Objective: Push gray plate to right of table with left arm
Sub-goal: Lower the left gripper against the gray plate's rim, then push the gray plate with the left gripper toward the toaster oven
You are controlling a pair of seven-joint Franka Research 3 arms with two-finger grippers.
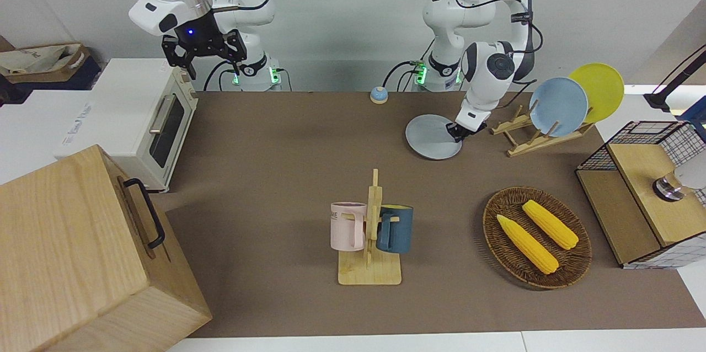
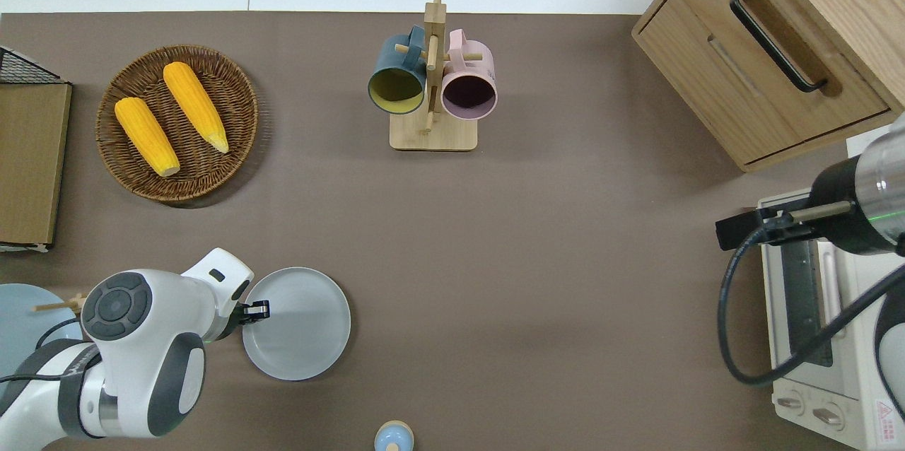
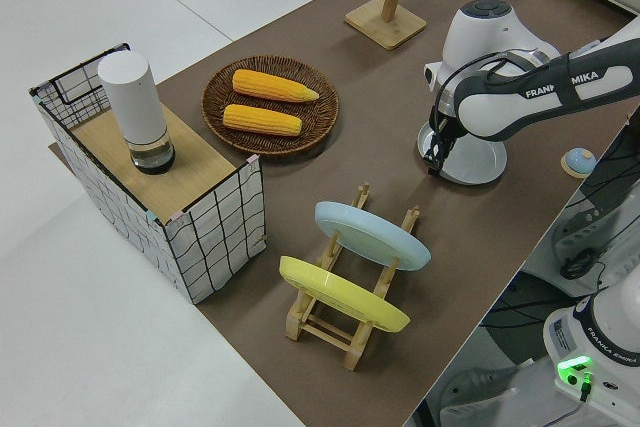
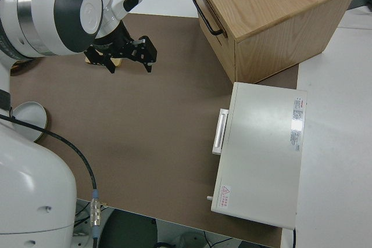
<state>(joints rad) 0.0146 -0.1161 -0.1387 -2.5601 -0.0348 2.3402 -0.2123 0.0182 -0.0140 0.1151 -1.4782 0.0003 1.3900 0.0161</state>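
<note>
The gray plate [image 1: 430, 137] lies flat on the brown table [image 1: 276, 148], close to the robots and toward the left arm's end; it also shows in the overhead view [image 2: 300, 327] and the left side view [image 3: 478, 161]. My left gripper [image 1: 456, 132] is down and shut on the plate's edge that faces the left arm's end. My right gripper [image 1: 203, 57] is open, empty and parked.
A wooden rack holds a sky-blue plate [image 1: 558, 106] and a yellow plate [image 1: 598, 90] beside the gray plate. A corn basket [image 1: 536, 237], a mug stand [image 1: 369, 230], a small blue bell [image 1: 378, 95], a toaster oven [image 1: 149, 120] and a wooden box [image 1: 77, 252] also stand on the table.
</note>
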